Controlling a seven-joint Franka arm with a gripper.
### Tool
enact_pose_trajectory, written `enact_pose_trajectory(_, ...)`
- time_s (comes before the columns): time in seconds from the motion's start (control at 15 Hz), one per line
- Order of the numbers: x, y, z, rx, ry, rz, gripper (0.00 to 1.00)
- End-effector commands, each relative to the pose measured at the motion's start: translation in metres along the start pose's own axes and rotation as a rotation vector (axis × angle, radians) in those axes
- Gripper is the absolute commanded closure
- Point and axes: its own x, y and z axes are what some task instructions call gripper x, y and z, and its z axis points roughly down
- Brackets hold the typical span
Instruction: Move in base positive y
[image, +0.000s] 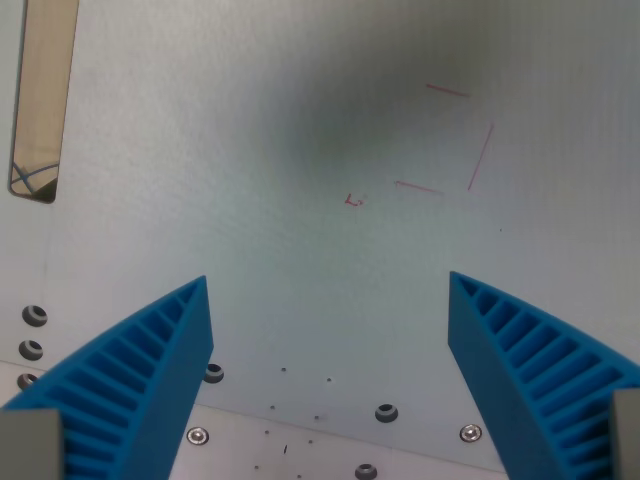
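My gripper (330, 285) is open and empty, its two blue ribbed fingers (150, 370) wide apart at the lower corners of the wrist view. Below it lies a pale grey metal table top (250, 150). Thin red pen lines (470, 140) form part of a square at the wrist view's upper right, with a small red mark (354, 200) beside them. Nothing lies between the fingers.
A narrow slot (42, 95) at the wrist view's upper left shows a tan surface and cables beneath. Several screws and holes (386, 412) line the table's plate edge along the bottom and the lower left.
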Motion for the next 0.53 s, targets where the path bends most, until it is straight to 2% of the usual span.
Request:
enact_pose_trajectory(0.07,0.003,-0.005,-0.002,-0.001,0.004,0.000,0.00)
enact_pose_trajectory(0.53,0.024,-0.040,-0.002,-0.001,0.004,0.000,0.00)
